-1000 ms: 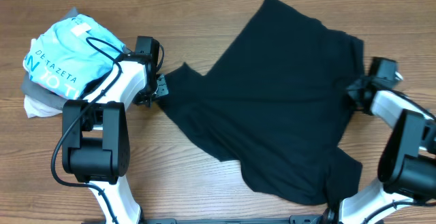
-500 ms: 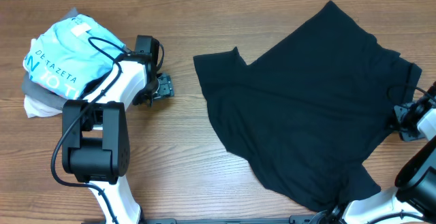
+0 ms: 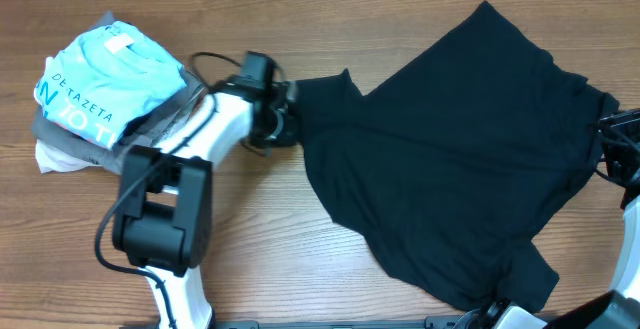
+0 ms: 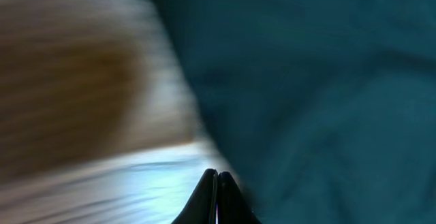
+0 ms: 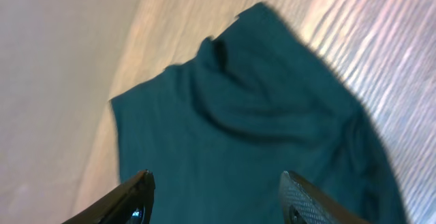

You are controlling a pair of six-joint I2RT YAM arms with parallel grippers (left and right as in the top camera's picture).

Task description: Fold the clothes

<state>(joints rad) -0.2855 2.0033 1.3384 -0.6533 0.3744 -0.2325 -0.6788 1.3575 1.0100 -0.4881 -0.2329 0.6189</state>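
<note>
A black shirt lies spread and rumpled over the right half of the wooden table. My left gripper is at the shirt's left corner, shut. In the blurred left wrist view its fingertips are pressed together at the edge of the dark cloth, with no cloth visible between them. My right gripper is at the far right edge of the overhead view, over the shirt's right side. In the right wrist view it stands open above the cloth, holding nothing.
A pile of clothes sits at the far left, a light blue printed shirt on top of grey and white pieces. Bare wood lies between the pile and the black shirt and along the front edge.
The shirt slid right a second ago and has lain still since. My left arm swung right to the shirt's left corner and its jaws closed. The right gripper let go, opened and drew further right.
</note>
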